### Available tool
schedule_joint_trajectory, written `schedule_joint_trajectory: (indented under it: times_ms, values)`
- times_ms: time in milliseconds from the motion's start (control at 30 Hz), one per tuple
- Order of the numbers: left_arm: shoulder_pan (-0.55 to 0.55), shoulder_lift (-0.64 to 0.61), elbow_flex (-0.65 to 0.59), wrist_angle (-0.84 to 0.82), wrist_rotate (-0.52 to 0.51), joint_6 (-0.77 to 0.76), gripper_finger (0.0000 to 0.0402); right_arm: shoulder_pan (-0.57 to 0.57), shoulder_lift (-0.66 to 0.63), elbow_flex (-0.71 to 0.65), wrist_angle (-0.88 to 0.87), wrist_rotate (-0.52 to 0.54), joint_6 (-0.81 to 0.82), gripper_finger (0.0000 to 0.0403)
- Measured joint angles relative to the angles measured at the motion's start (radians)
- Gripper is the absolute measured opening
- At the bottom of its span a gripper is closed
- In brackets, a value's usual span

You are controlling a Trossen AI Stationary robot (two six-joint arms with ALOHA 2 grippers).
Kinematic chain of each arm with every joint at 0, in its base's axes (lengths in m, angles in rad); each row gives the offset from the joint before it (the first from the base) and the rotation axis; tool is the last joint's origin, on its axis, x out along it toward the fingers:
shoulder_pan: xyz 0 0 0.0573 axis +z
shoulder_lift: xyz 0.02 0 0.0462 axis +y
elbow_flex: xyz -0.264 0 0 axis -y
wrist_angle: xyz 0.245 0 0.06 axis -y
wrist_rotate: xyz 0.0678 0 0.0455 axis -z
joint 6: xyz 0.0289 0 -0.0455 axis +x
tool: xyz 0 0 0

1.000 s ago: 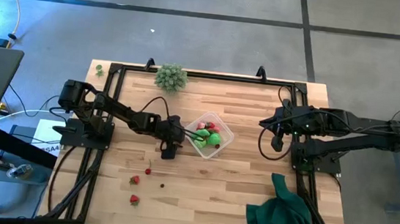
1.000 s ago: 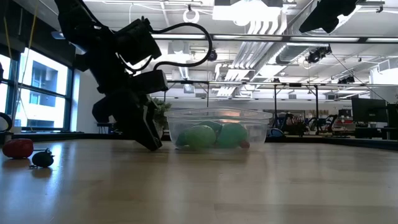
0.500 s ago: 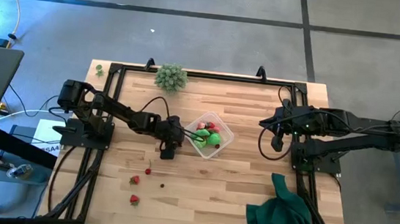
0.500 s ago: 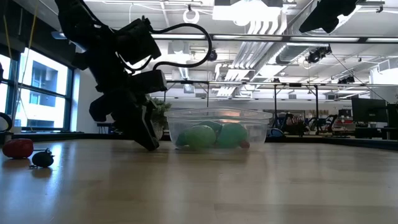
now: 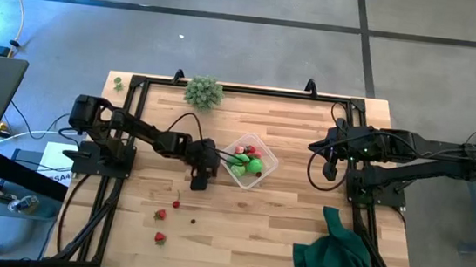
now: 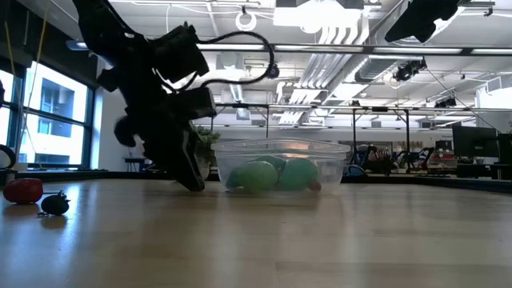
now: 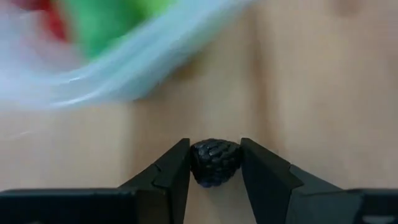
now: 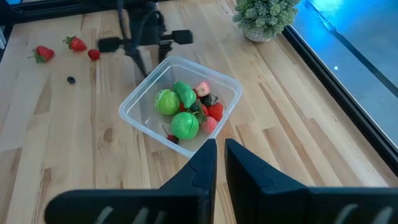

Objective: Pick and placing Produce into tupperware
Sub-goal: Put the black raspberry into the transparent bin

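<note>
The clear tupperware (image 5: 249,160) stands mid-table and holds green, red and dark produce (image 8: 180,109). My left gripper (image 5: 201,181) is low at the tupperware's left side, shut on a small dark knobbly berry (image 7: 215,163). In the low view its fingertips (image 6: 192,182) reach the table top beside the clear wall (image 6: 280,164). Loose red pieces (image 5: 176,204) (image 5: 160,237) and a small dark piece (image 5: 193,219) lie toward the table's near left. My right gripper (image 5: 331,170) hangs shut, high at the table's right, with nothing in it (image 8: 221,155). My left gripper pinches the dark berry by its two opposite sides (image 7: 215,163) between the tips of both fingers (image 7: 174,168). The fingers slant down from the table's left. The berry sits low at the wooden table top, just outside the tupperware's wall (image 7: 93,68); whether it has left the wood I cannot tell.
A pale green bushy clump (image 5: 203,91) stands at the far edge and a dark green cloth (image 5: 332,252) lies bunched at the near right. Black frame rails (image 5: 134,123) run along the table's left and right sides. Bare wood lies near the front centre.
My left gripper has stayed beside the tupperware with its fingertips down at the table, while its hand has turned a little about that spot. Tupperware and loose produce have not moved.
</note>
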Motion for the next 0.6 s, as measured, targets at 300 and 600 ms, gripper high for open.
schedule_joint_trajectory:
  times_ms: [300,600]
  values:
    - [-0.012,-0.082,0.011,0.040,0.312,-0.012,0.0122,0.000,0.000,0.000,0.000,0.000,0.000,0.0025]
    - [-0.020,-0.160,0.014,0.402,0.407,-0.104,0.0122,0.000,0.000,0.000,0.000,0.000,0.000,0.0025]
